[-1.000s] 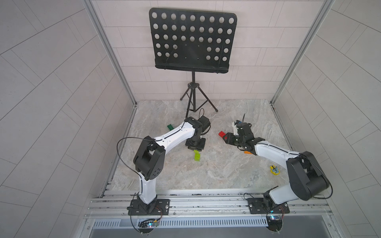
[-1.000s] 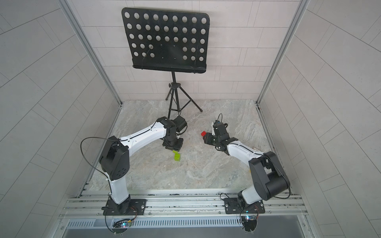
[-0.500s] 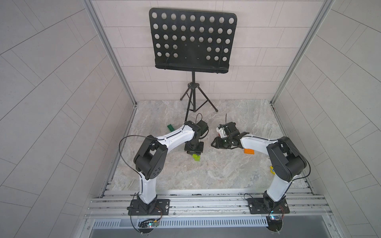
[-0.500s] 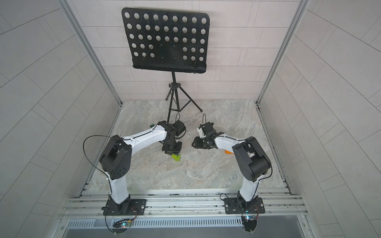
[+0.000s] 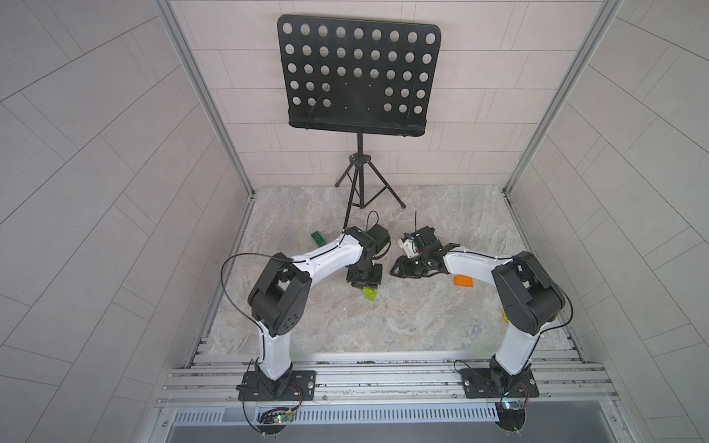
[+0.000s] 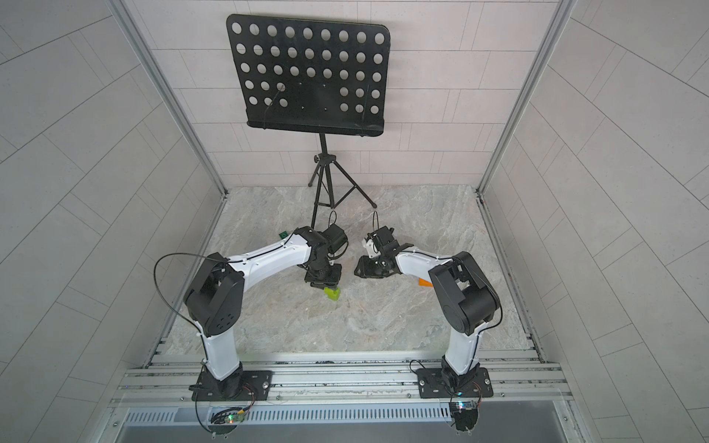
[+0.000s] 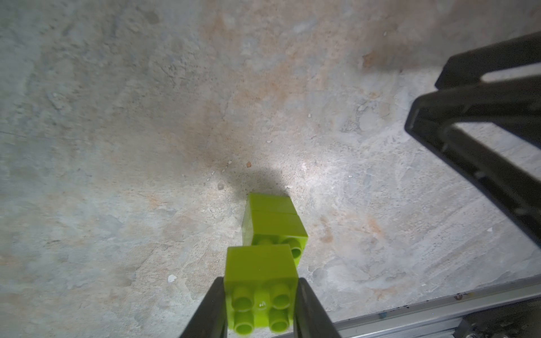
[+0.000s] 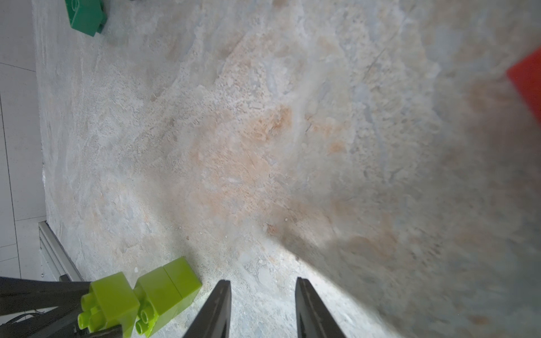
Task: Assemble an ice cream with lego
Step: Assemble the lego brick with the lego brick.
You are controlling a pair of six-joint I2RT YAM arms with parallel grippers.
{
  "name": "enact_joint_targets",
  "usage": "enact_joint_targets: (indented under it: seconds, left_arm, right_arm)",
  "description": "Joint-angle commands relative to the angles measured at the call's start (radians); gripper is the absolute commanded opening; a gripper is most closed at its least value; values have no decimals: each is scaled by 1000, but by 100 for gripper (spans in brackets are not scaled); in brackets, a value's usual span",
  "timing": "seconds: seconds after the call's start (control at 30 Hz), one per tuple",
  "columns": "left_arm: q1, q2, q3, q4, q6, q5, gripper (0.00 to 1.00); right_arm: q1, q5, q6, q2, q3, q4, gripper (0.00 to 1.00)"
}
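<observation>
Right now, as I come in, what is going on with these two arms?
The left hand is shut on one lime-green brick and holds it right at the studded end of a pair of joined lime-green bricks lying on its side on the table. Whether they touch I cannot tell. The right hand is open and empty, close beside them. A dark green brick, an orange piece and, partly in view, a red brick are apart from them.
</observation>
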Motion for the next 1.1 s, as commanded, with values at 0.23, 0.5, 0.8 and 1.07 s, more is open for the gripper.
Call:
enact_joint_targets:
  seconds: [0.23,0.5,0.8,1.07]
  left_arm:
    - [-36,-2,35,-50,109,11,19]
    - [-37,16,49,-44,138,3,20]
    - [-37,60,63,-57,158,-16,20]
    - [-37,66,50,-47,148,-30,20]
  right_arm:
    - [6,-5,-17,27,19,-33,41]
    - [5,-11,-19,36,24,-37,41]
    - [7,-17,-22,40,28,-40,41]
    - [8,-19,-23,45,32,-42,41]
